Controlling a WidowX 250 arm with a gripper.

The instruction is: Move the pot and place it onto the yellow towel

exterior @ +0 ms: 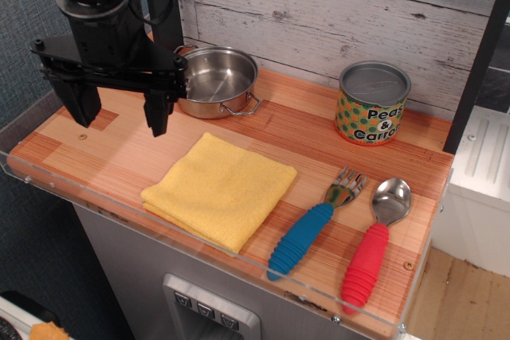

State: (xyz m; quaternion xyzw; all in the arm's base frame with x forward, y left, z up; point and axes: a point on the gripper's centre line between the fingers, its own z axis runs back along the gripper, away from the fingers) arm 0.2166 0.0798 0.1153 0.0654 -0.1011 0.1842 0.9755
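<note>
The pot point(217, 79) is a small shiny steel pot with wire loop handles, standing upright and empty at the back of the wooden counter. The yellow towel point(218, 189) lies folded flat in front of it, nearer the front edge. My gripper point(119, 113) hangs at the left, its two black fingers spread wide apart and empty. It is left of the pot and above the counter, beyond the towel's left corner. The right finger point(157, 115) stands close to the pot's left side.
A green-and-orange dotted "Peas & Carrots" can point(371, 103) stands at the back right. A blue-handled fork point(313, 224) and a red-handled spoon point(373, 248) lie at the front right. A clear plastic lip point(199, 264) edges the counter front and left. A whitewashed plank wall point(335, 13) stands behind.
</note>
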